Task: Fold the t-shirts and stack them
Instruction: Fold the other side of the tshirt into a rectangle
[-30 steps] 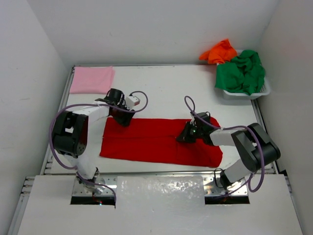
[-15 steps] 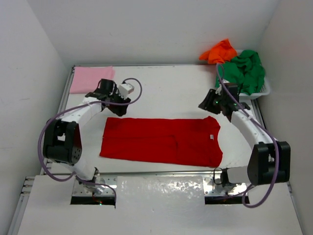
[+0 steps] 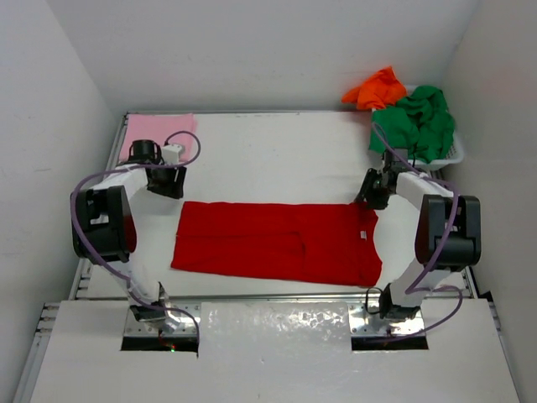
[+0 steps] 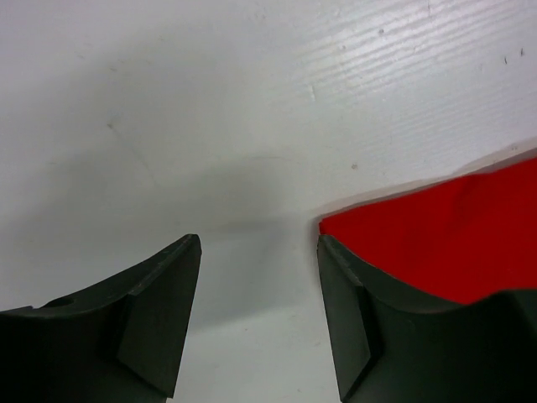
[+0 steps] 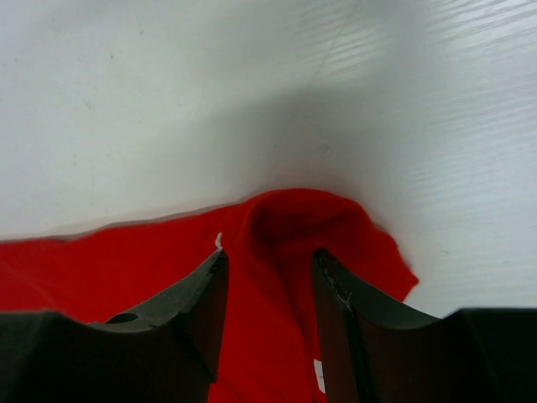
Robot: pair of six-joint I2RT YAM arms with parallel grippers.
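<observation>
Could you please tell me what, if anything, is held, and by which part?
Nothing: the left gripper is open beside a corner of the bright red cloth t-shirt, the right gripper open over its raised edge.

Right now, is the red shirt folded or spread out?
Partly folded: the red t-shirt lies flat as one long rectangle, no sleeves sticking out, a layer edge visible mid-cloth.
</observation>
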